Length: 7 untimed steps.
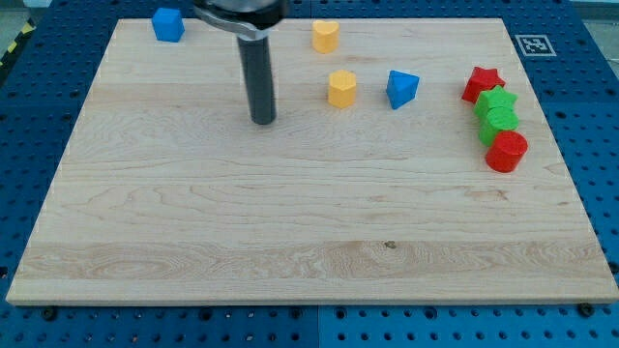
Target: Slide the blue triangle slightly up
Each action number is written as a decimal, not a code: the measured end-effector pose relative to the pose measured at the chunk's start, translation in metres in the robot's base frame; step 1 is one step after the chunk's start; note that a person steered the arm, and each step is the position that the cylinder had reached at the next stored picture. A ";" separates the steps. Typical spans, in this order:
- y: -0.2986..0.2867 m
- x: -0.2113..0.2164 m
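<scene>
Tip down on counter, well left of blue triangle (yellow block between); no pincer here, only a rod.

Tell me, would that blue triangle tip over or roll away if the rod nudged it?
Probably neither. The blue triangle sits low and chunky on a flat wooden board, so it should slide rather than tip. Its flat sides suggest it won't roll, though an off-centre push might spin it. My tip is well off to the view's left, not touching it.
</scene>
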<state>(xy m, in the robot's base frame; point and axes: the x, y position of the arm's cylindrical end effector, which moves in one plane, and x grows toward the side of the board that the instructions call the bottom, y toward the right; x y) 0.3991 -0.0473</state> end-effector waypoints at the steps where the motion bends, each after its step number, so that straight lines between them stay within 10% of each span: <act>1: 0.059 0.012; 3: 0.159 0.017; 7: 0.161 -0.069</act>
